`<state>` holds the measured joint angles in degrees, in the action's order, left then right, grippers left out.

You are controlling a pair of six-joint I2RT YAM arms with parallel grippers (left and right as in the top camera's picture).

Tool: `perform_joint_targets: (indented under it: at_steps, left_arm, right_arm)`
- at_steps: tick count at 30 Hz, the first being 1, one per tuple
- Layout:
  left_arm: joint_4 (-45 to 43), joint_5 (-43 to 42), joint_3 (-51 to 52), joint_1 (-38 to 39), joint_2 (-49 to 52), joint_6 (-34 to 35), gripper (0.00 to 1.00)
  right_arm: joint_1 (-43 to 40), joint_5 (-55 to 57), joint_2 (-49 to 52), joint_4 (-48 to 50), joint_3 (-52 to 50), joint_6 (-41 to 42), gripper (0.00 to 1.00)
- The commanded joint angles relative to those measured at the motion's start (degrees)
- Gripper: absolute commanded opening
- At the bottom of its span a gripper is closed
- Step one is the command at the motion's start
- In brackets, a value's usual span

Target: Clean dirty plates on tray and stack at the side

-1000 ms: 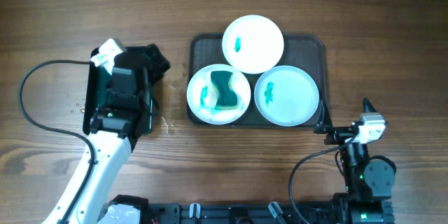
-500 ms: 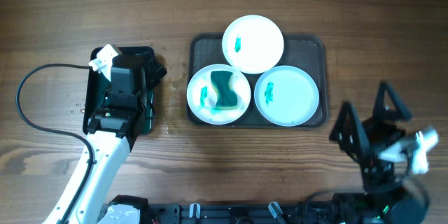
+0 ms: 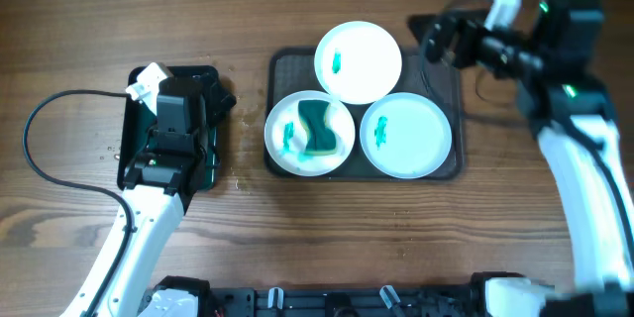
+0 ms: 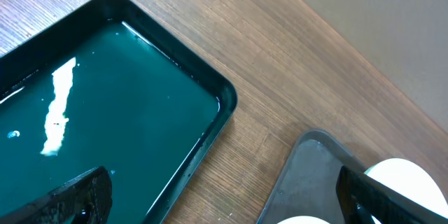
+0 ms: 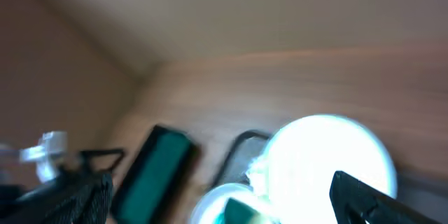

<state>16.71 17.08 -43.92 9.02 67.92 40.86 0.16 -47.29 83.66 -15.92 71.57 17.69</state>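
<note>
The table (image 3: 297,10) is brown wood with a streaky grain and little shine. The tray (image 3: 289,71) looks like dark grey matt plastic. On it, the plates (image 3: 358,62) are smooth plastic with a soft sheen, and the green sponge (image 3: 317,127) lying on one looks dull. Left of the tray, the small black tray (image 4: 220,108) has a glossy rim and a wet-looking green floor that mirrors the light.
</note>
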Motion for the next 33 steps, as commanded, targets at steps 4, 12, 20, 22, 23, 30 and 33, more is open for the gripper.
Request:
perform_joint_targets:
  at_steps: [4,12,20,22,23,30,33]
  left_arm:
    - [-0.1,0.3,0.0,-0.2,-0.4,-0.1,1.0]
    - [-0.1,0.3,0.0,-0.2,-0.4,-0.1,1.0]
    - [-0.1,0.3,0.0,-0.2,-0.4,-0.1,1.0]
    - [-0.1,0.3,0.0,-0.2,-0.4,-0.1,1.0]
    - [-0.1,0.3,0.0,-0.2,-0.4,-0.1,1.0]
    - [-0.1,0.3,0.0,-0.2,-0.4,-0.1,1.0]
    - [-0.1,0.3,0.0,-0.2,-0.4,-0.1,1.0]
  right_arm:
    - [8.7,3.6,12.7,-0.7,1.5,-0.7,0.68]
    - [23.4,33.6,21.7,-5.4,1.4,-7.9,0.57]
    - [25.0,35.4,26.7,-7.4,1.1,-12.8,0.43]
    - [25.1,35.3,27.5,-8.3,1.1,-13.2,0.43]
    - [25.1,35.3,28.0,-9.0,1.0,-13.2,0.43]
    - [25.1,38.4,30.4,-11.8,1.0,-13.5,0.4]
    - [25.1,38.3,31.1,-11.9,1.0,-13.5,0.38]
